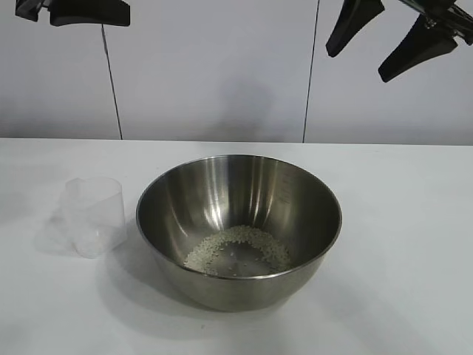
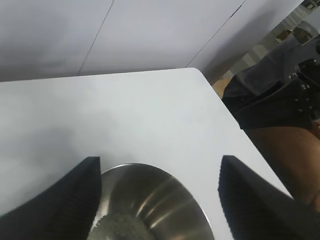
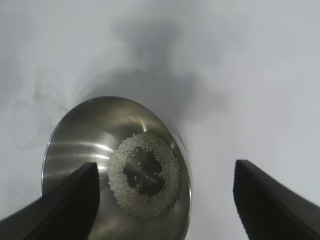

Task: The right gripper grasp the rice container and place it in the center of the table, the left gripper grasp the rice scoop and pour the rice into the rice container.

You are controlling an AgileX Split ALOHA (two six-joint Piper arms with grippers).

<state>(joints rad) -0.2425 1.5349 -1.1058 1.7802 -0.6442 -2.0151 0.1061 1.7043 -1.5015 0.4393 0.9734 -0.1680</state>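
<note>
The steel rice container (image 1: 238, 225) stands in the middle of the white table (image 1: 414, 222), with a ring of rice (image 1: 236, 249) in its bottom. It also shows in the left wrist view (image 2: 150, 205) and the right wrist view (image 3: 90, 145), where the rice (image 3: 145, 175) is plain. The clear plastic rice scoop (image 1: 94, 216) stands upright on the table left of the bowl, and looks empty. My left gripper (image 1: 74, 10) hangs high at the top left, open and empty. My right gripper (image 1: 388, 37) hangs high at the top right, open and empty.
A white panelled wall (image 1: 222, 74) stands behind the table. In the left wrist view the table's corner (image 2: 197, 72) shows, with dark equipment (image 2: 280, 100) beyond it.
</note>
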